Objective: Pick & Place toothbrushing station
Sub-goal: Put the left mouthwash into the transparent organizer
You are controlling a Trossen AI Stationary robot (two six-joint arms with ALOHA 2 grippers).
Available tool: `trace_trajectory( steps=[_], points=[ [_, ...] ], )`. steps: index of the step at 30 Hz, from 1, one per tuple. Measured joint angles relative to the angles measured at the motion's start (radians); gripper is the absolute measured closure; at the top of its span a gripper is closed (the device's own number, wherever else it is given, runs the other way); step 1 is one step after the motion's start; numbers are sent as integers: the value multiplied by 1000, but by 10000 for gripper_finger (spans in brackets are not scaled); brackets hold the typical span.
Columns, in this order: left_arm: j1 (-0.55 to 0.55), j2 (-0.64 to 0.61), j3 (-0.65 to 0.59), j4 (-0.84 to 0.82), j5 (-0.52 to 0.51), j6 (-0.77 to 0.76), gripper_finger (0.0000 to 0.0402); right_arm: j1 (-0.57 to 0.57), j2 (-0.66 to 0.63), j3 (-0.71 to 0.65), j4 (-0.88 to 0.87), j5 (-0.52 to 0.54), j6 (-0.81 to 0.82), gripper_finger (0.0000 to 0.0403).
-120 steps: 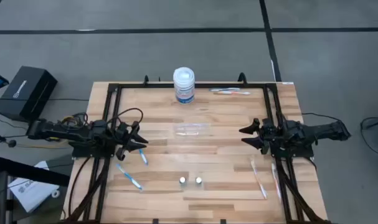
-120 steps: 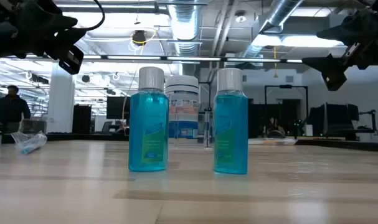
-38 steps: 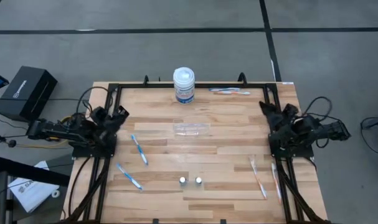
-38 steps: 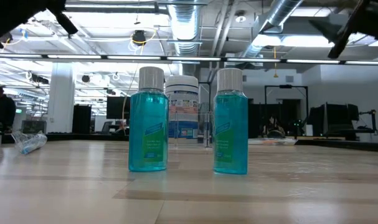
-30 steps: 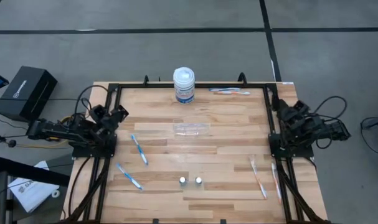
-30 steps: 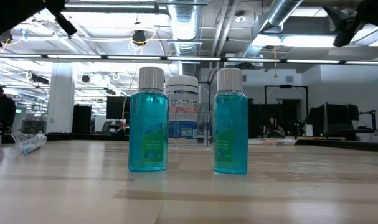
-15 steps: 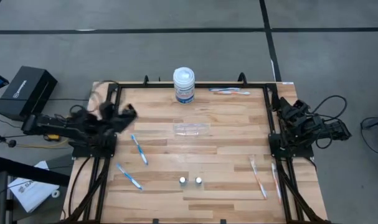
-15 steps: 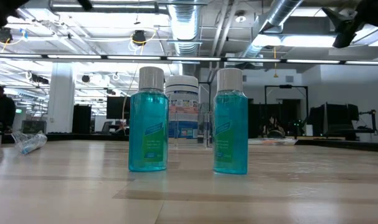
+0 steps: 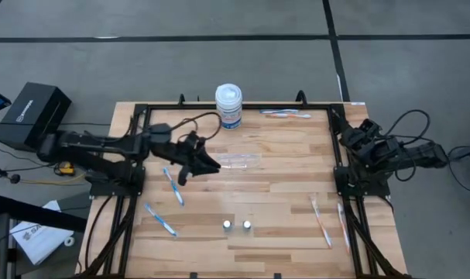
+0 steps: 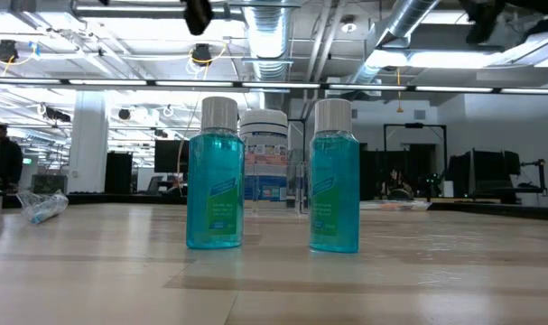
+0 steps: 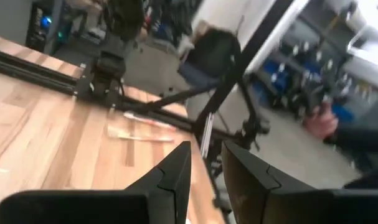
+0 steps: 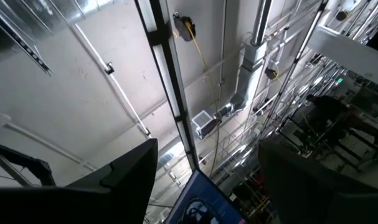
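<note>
reaching out over the wooden table [image 9: 281,194], the left gripper [image 9: 206,163] hangs near the middle, its fingers [image 11: 176,171] a narrow gap apart and holding nothing. the clear holder [image 9: 237,160] lies flat just beyond its tip, towards the right arm's side, with its long axis running across the table, roughly in line with the left arm's reach. the left arm is much the nearer one; i judge a short move forward and down would bring it onto the holder.

the right gripper [image 9: 357,136] sits folded back at the right edge, fingers wide apart and pointed up at the ceiling, empty.

the kit is scattered: two brushes [image 9: 173,186] on the left half, one just beside the left gripper, one nearer the front edge; more brushes [image 9: 321,221] at the front right; another pair [image 9: 285,114] at the back edge. two small bottles [image 9: 236,225] stand side by side at the front centre, blue liquid under white caps in the low view. a white jar [image 9: 228,105] with a blue label stands at the back; its writing cannot be read.
</note>
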Motion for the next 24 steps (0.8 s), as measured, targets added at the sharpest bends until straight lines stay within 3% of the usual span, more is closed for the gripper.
trace_trajectory(
  steps=[3, 8, 13, 17, 19, 21, 23, 24],
  points=[
    [26, 36, 49, -70, 37, 74, 317, 0, 100, 86, 3, -1, -18, 138],
    [65, 47, 106, -130, 52, 148, 317, 0, 232, 236, -11, 3, -233, 138],
    [119, 48, 150, -131, 20, 138, 317, 0, 295, 380, -14, 195, -433, 138],
    [169, 48, 171, -7, 13, 92, 317, -43, 358, 532, 22, 221, -623, 138],
    [197, 48, 174, 144, 27, 28, 317, -81, 386, 622, -9, 156, -648, 138],
    [222, 48, 176, 330, 27, -21, 317, -113, 424, 747, -228, 66, -667, 138],
    [244, 45, 185, 438, 27, -63, 317, -135, 448, 897, -694, 83, -626, 141],
    [252, 44, 202, 408, 36, -66, 317, -141, 476, 982, -927, 75, -573, 144]
  ],
)
